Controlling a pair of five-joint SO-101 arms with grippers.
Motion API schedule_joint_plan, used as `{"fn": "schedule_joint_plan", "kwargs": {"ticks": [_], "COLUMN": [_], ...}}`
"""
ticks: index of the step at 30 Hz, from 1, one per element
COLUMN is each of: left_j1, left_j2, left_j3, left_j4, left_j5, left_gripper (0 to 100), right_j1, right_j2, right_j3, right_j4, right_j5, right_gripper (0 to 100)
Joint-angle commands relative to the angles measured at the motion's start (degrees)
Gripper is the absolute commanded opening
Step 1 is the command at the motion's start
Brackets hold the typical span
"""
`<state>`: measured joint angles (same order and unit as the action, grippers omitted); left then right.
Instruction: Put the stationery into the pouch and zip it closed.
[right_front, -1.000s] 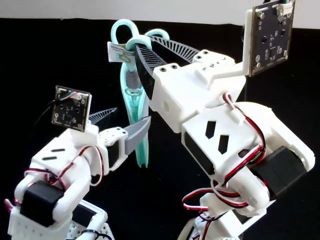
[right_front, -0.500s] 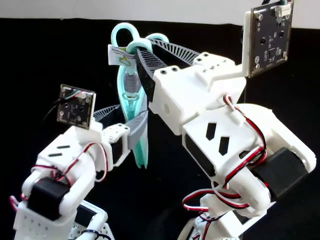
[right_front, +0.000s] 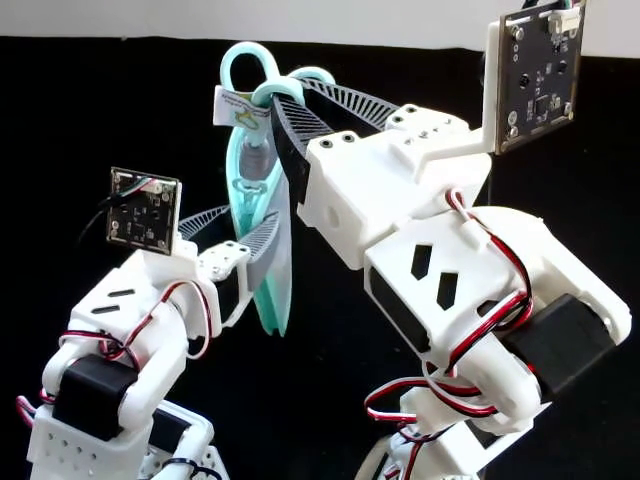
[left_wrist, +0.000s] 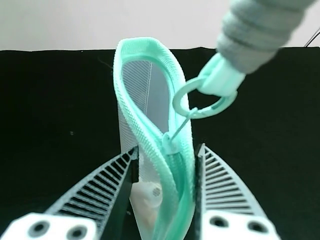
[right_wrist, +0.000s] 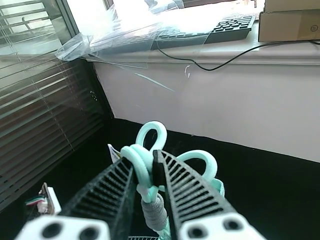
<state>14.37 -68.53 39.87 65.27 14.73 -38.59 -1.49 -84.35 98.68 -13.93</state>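
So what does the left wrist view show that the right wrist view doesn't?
Left wrist view: the left tool pressing the open pouch from both sides, its zipper slider, a mint ring, and a white item inside. Right wrist view: the right tool pinching a mint loop, plus window blinds and a keyboard. Both: the grey cord and the black table.

Black table (right_front: 100, 110), apparently cloth-covered.
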Motion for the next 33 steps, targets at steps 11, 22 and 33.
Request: {"fn": "schedule_joint_plan", "kwargs": {"ticks": [11,22,33], "left_j1": [-1.01,-8.13,-8.13], "left_j2": [-0.13,-0.13,-0.13], "left_j3": [-0.57,-0.4,-0.22], "left_j4": [2.2,4.48,8.44], "left_j5": [-5.71,-5.71,-9.23], "left_gripper": [1,1,1], "right_j1": [0.48,13.05,22.73], "right_j2": [-0.04,-0.04,3.3], "right_j3": [-1.63,-1.71,-1.36], "right_j4": [1.01,-1.27,-7.78], "right_j5": [1.49,3.08,3.16], "right_gripper": [0.7,0.7,0.7]}}
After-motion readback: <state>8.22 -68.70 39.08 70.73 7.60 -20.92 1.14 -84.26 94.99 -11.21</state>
